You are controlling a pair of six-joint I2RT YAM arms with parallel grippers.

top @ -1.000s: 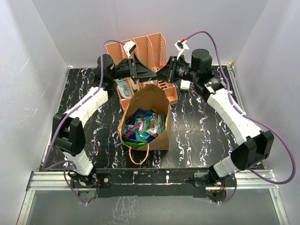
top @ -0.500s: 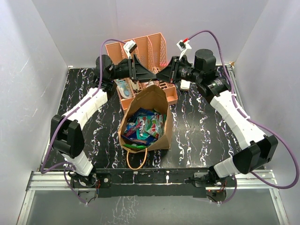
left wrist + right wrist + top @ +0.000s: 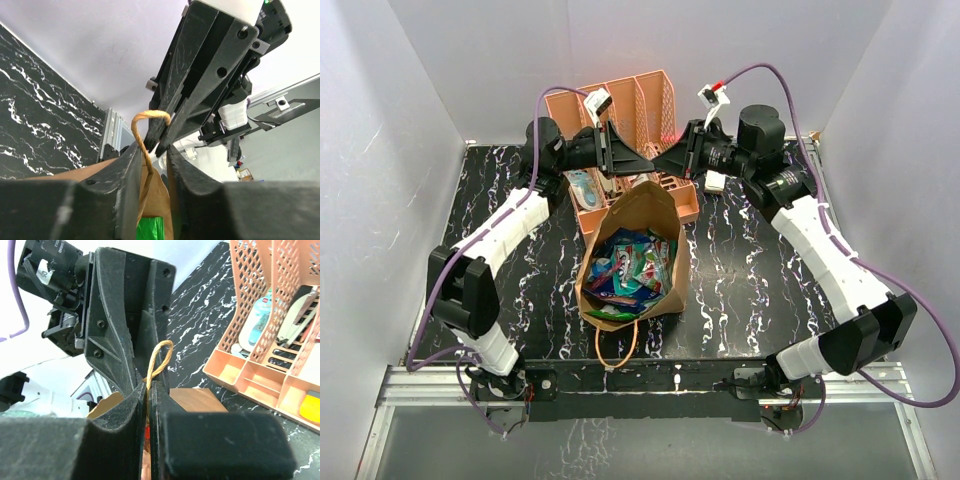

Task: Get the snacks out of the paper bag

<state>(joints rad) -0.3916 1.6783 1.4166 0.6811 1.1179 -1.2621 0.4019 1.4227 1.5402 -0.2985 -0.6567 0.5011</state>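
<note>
The brown paper bag [image 3: 645, 205] stands mid-table with its mouth open. Inside lie several glossy snacks [image 3: 625, 268], blue, red and teal; a green packet [image 3: 150, 231] shows in the left wrist view. Both grippers meet over the bag's back rim. My right gripper [image 3: 667, 160] [image 3: 149, 385] is shut on the back loop handle [image 3: 162, 352], which sticks up above its fingers. My left gripper [image 3: 643, 160] [image 3: 152, 150] straddles the same handle [image 3: 145, 120] above the bag's rim [image 3: 157, 185]. Its jaws stand narrow, with a slit of light beside the twine. The front handle [image 3: 617, 335] hangs loose.
An orange slotted rack [image 3: 630, 105] [image 3: 270, 340] with small items [image 3: 585, 185] stands right behind the bag, close to both grippers. White walls close in the black marbled table [image 3: 740, 270] on three sides.
The left jaws have narrowed from wide to a slim gap round the handle. The right arm has shifted slightly, still shut on the handle. The bag has barely moved.
</note>
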